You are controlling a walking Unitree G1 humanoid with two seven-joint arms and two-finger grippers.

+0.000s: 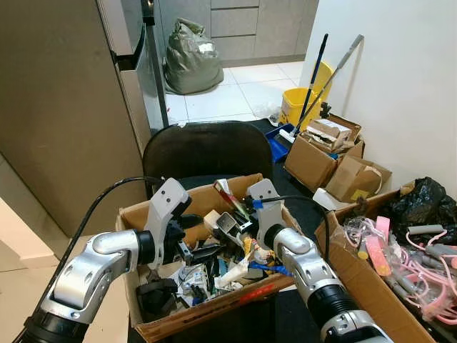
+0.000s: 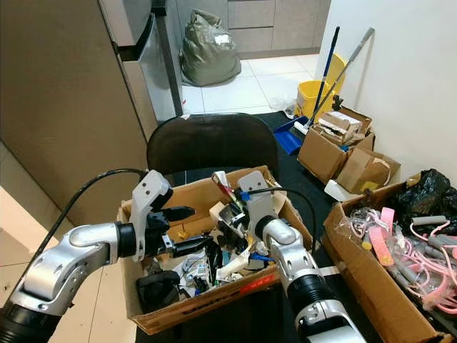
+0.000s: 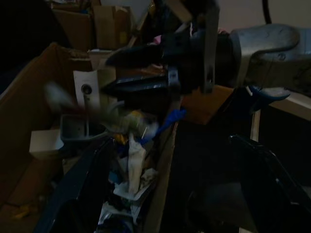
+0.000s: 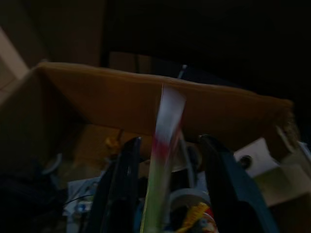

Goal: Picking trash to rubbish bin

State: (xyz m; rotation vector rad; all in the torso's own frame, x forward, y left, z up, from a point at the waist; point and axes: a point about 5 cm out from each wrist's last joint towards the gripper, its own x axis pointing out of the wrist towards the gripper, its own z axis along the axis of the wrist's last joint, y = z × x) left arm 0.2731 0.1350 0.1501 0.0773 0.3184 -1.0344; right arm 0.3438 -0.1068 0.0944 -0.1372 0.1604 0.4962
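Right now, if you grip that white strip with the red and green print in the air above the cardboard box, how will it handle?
The strip looks thin and flat, so probably light and bendy. Loose in the air above the clutter in the cardboard box, it may slide free easily.

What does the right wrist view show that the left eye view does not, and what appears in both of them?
Right wrist view alone: a close look along the right end effector, its black fingers apart on either side of a white strip with a red mark.

Left eye view alone: the dark chair, green rubbish bag, yellow mop bucket, the box of pink items, and the left end effector.

Both: the cardboard box of mixed trash and its far wall.
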